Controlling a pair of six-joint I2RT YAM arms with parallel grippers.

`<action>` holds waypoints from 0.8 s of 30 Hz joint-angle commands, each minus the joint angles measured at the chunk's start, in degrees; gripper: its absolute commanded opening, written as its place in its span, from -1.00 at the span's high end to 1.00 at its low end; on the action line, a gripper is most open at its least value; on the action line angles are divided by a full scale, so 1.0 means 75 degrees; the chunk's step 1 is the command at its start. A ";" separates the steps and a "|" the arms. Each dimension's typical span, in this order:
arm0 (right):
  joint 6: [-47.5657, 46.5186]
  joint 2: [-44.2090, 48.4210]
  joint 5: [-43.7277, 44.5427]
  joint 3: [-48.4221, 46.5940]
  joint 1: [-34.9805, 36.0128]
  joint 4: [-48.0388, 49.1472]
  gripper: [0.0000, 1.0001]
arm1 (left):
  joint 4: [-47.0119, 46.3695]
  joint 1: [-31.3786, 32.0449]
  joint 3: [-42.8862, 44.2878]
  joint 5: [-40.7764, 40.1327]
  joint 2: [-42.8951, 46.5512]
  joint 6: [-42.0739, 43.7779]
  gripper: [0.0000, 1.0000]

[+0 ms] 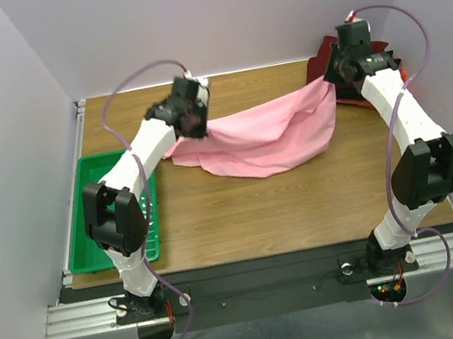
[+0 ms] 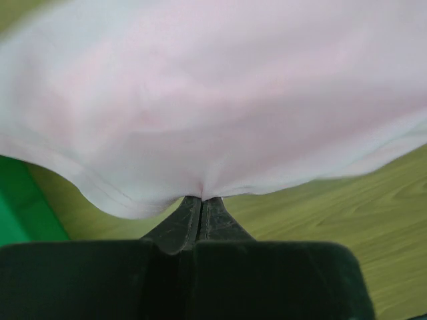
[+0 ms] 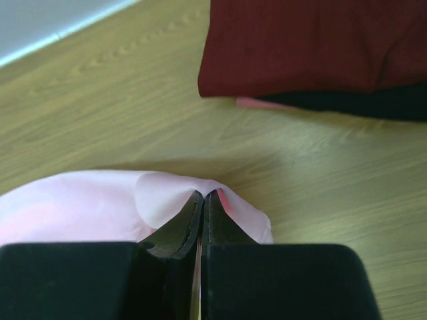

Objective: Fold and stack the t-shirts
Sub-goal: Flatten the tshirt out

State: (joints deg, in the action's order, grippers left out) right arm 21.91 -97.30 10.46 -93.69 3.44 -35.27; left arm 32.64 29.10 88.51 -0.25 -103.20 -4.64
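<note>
A light pink t-shirt hangs stretched between my two grippers above the wooden table, its lower edge sagging onto the table. My left gripper is shut on its left edge; in the left wrist view the cloth fills the frame above the closed gripper. My right gripper is shut on its right edge; the right wrist view shows the pinched pink fold at the gripper. A folded dark red t-shirt lies on a black one at the back right, also seen from above.
A green plastic tray sits at the table's left edge, under the left arm; a corner shows in the left wrist view. White walls close in the table at the back and sides.
</note>
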 commanded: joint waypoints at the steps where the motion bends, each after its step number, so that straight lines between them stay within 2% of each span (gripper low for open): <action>1: -0.0553 0.0633 0.0585 -0.0783 -0.0025 0.0390 0.99 | 0.0756 -0.0469 0.2159 0.0230 0.0167 0.0197 1.00; 6: -0.0905 0.0773 0.1053 -0.1663 -0.0037 0.0401 0.99 | 0.1284 -0.1102 0.4636 0.0736 -0.0325 0.0256 1.00; 9: -0.1279 0.0669 0.1358 -0.2354 -0.0049 0.0471 0.99 | 0.1145 -0.1523 0.6089 0.1145 -0.0583 0.0233 1.00; 12: -0.1503 0.0586 0.1535 -0.3069 -0.0061 0.0577 0.99 | 0.0491 -0.1852 0.6304 0.1625 -0.0491 -0.0105 1.00; 16: -0.1901 0.0749 0.1641 -0.3551 -0.0060 0.0799 0.99 | -0.0285 -0.2227 0.6059 0.3066 -0.0058 -0.0202 1.00; 19: -0.2228 0.1182 0.1664 -0.3096 -0.0049 0.1384 0.99 | -0.0520 -0.2286 0.5731 0.3943 0.0399 0.0265 1.00; 24: -0.2674 0.2658 0.1606 -0.2099 -0.0049 0.2662 0.99 | -0.0205 -0.2520 0.5425 0.4988 0.1056 0.0514 1.00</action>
State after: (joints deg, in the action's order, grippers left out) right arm 6.04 -85.01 21.10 -110.67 3.44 -26.02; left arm 33.98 11.49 128.95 27.18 -103.07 -3.33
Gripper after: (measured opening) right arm 0.020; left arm 0.026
